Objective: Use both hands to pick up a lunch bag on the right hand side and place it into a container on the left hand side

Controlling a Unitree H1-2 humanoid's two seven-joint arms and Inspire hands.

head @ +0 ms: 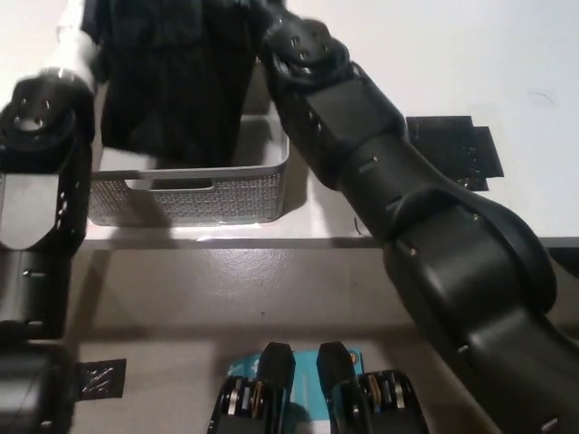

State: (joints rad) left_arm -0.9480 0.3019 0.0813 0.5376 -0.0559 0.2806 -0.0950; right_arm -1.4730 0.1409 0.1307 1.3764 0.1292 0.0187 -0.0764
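Observation:
The black lunch bag hangs upright at the top left, its lower end dipping inside the grey woven container on the white table. My left hand presses the bag's left side at the picture's top edge. My black right hand is against the bag's right side, its arm reaching up from the bottom right. Both hands are mostly cut off or hidden by the bag, which covers much of the container's inside.
The container stands close to the table's front edge. Two black tape patches lie on the table right of my right arm. Grey floor lies below the edge, with a black marker at the lower left.

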